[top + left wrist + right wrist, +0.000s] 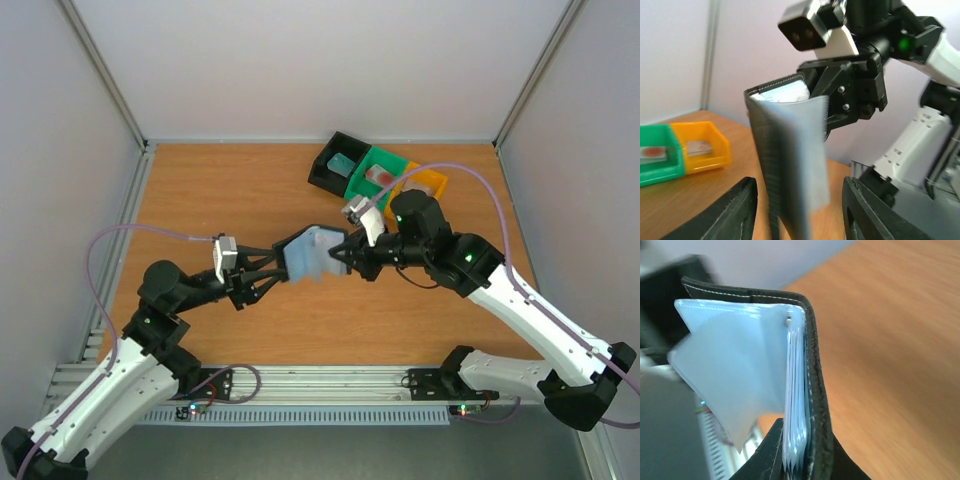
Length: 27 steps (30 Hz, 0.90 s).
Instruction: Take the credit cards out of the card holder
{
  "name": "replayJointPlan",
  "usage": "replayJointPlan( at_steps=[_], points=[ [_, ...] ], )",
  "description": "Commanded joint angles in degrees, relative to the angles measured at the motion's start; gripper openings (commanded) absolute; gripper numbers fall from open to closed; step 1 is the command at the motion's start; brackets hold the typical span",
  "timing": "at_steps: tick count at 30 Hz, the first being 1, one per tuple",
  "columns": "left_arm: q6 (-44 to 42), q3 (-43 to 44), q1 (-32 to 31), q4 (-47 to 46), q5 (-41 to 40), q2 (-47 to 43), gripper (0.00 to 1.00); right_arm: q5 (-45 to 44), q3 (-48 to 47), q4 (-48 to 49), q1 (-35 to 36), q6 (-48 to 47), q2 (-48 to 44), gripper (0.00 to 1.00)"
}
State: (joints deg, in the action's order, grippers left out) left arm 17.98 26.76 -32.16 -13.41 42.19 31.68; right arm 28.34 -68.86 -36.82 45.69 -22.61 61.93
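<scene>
The card holder [312, 252] is held up above the table between the two arms, its black cover spread and pale blue-grey sleeves [740, 365] fanned out. My right gripper [343, 252] is shut on one edge of it, pinching cover and sleeves together [807, 455]. My left gripper [800, 212] stands open around the other side, both fingers [735, 210] apart from the card holder [790, 150]. A teal card [343, 163] lies in the black tray, a red/pink card [378, 175] in the green tray, and a whitish card [699, 146] in the orange tray.
The black tray [325, 170], green tray [392, 160] and orange tray [432, 182] stand in a row at the back right of the wooden table. My right arm reaches over just in front of them. Walls close the table on the left, right and back.
</scene>
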Motion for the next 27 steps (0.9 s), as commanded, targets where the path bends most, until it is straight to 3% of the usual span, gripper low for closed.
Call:
replayJointPlan(
  at_steps=[1, 3, 7, 11, 13, 20, 27],
  points=[
    [-4.97, -0.29, 0.33, 1.56, -11.69, -1.04, 0.48, -26.44, -4.15, -12.34, -1.84, 7.66, 1.94, 0.01],
    [-6.47, -0.25, 0.35, 2.37, -10.78, -1.04, 0.46, -34.27, -6.29, -16.91, -1.88, 10.30, 4.18, 0.01],
    [-6.39, -0.49, 0.35, 0.76, -4.03, -0.83, 0.43, -36.60, -7.32, -17.26, -1.48, 12.40, 6.60, 0.01],
    [-5.07, -0.44, -0.23, -2.56, 3.20, 0.07, 0.41, -50.15, -14.72, -22.61, 5.63, 12.01, 14.77, 0.01],
    [-4.99, -0.40, -1.05, -3.11, 4.66, 0.51, 0.41, -51.40, -19.36, -25.76, 8.48, 11.02, 19.55, 0.01],
    [-2.16, -1.72, -1.87, -2.21, 1.18, 0.66, 0.38, -24.68, -15.57, -10.23, 8.97, 7.49, 16.27, 0.01],
    [-1.17, -2.42, -1.85, 2.97, -2.35, -0.81, 0.33, -2.79, -11.91, -2.62, 8.38, 2.45, 11.97, 0.01]
  ],
)
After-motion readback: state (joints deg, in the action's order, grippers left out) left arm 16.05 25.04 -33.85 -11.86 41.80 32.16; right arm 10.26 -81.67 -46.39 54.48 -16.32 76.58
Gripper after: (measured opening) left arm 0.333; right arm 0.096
